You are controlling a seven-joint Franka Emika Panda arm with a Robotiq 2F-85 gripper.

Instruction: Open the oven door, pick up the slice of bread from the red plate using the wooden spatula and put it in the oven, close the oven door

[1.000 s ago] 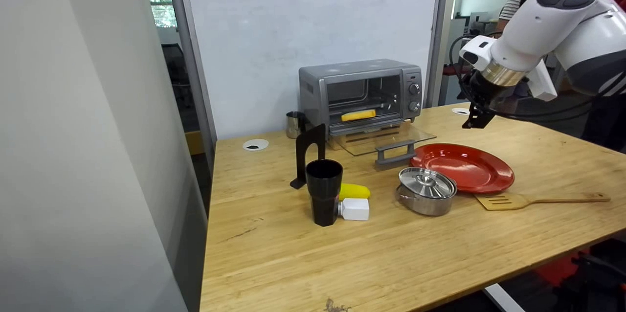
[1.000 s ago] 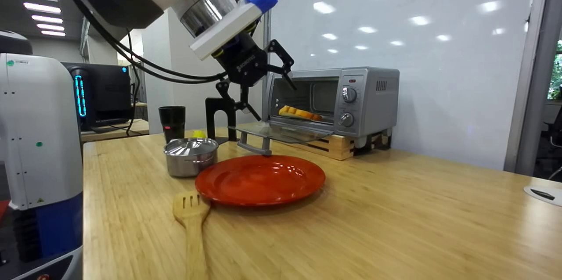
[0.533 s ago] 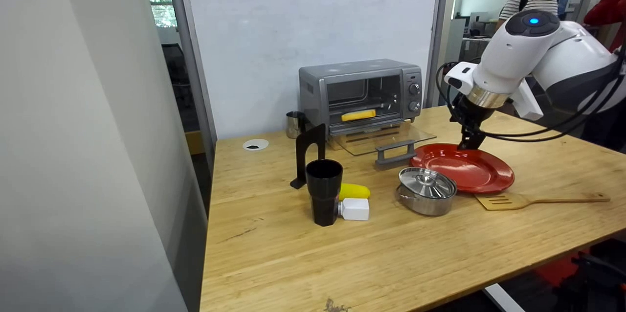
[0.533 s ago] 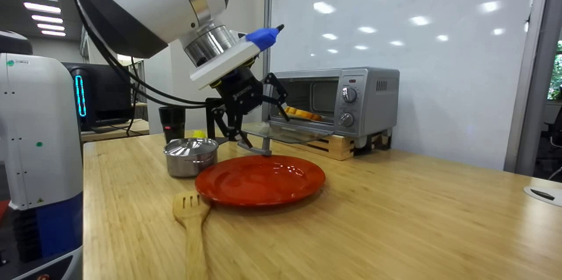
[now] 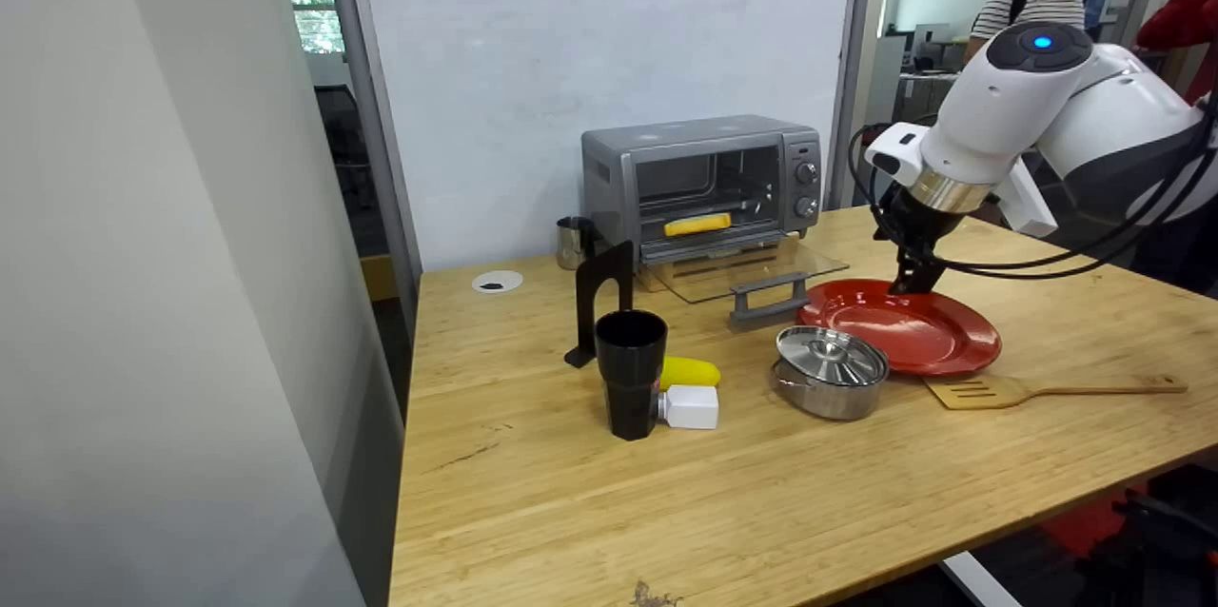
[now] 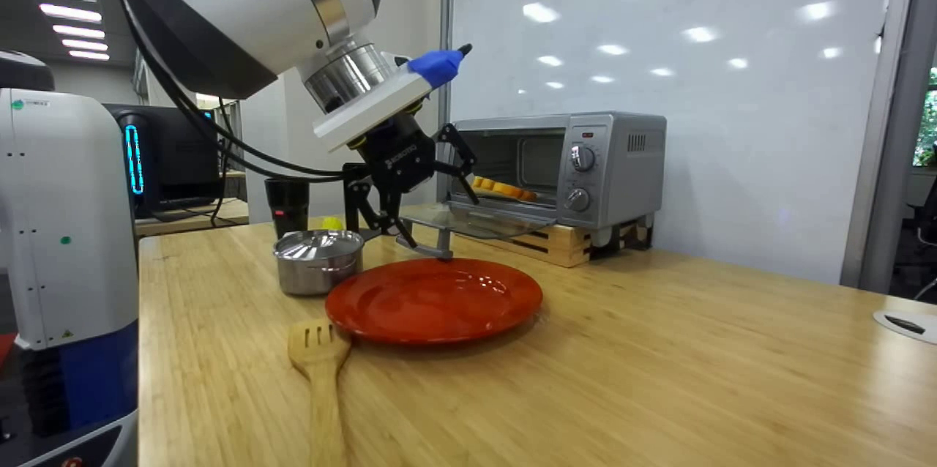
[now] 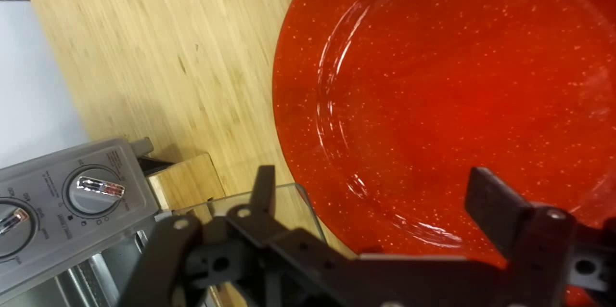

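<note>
Wrist view: red plate (image 7: 462,95) below the claw (image 7: 375,182), jaws spread! Bread (image 6: 505,189) shows only in both exterior views: beyond the claw, inside the oven (image 6: 594,181), lowered oven door (image 6: 490,222) between, pot (image 6: 318,267) nearby.

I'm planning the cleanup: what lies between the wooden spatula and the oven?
In both exterior views, going from the wooden spatula: first the red plate, then the open oven door; the gripper, also open, hangs near them.

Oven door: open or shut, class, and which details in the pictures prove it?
Open. In both exterior views the oven door is folded down, jutting out in front of the oven, whose inside lies uncovered.
</note>
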